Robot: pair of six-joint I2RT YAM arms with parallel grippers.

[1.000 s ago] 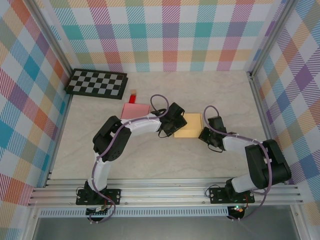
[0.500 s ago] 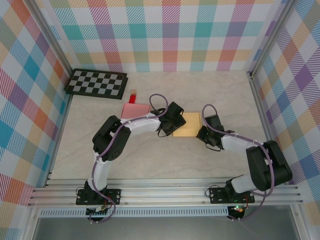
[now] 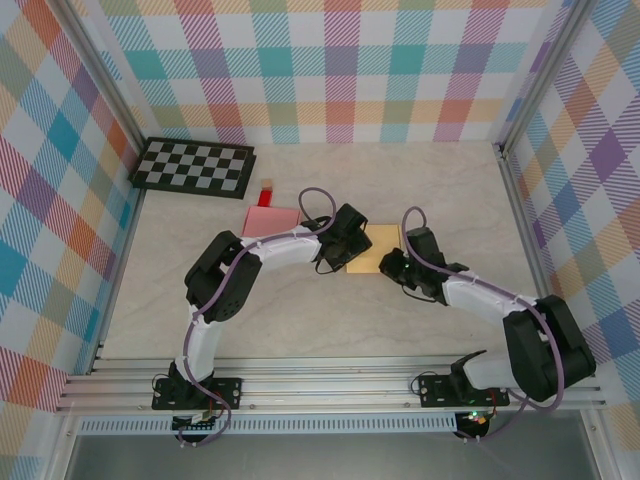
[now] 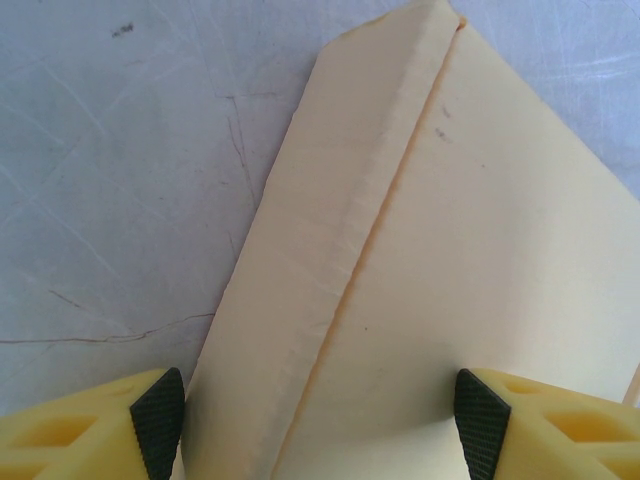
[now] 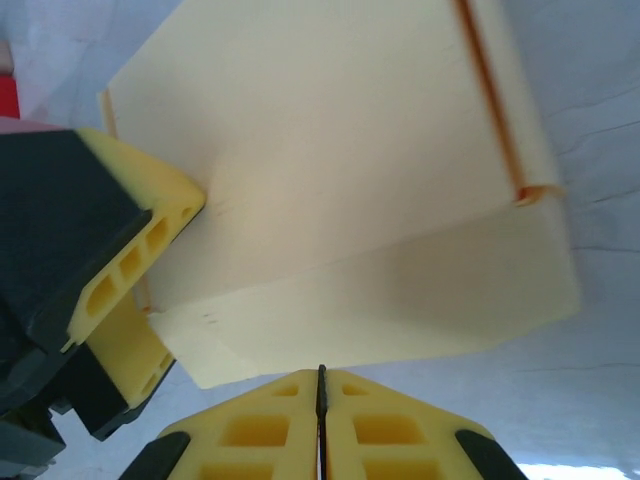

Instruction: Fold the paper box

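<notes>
The paper box (image 3: 372, 250) is pale yellow and lies mid-table, partly folded. In the left wrist view a narrow side flap (image 4: 320, 210) runs along the crease beside its wide panel (image 4: 480, 250). My left gripper (image 4: 320, 420) stands open at the box's left end, one pad (image 4: 160, 425) at the flap's outer edge and the other (image 4: 478, 430) over the panel. My right gripper (image 5: 321, 372) is shut, with its tips over the box's near right part. From above, the left gripper (image 3: 350, 243) and the right gripper (image 3: 393, 264) flank the box.
A pink sheet (image 3: 268, 220) lies behind the left forearm, with a small red block (image 3: 267, 187) behind it. A checkerboard (image 3: 195, 166) sits at the back left corner. Aluminium rails (image 3: 330, 385) border the near edge.
My right gripper has risen and moved left over the box's near right part, and the box has shifted slightly left. The left gripper has stayed put and open.
</notes>
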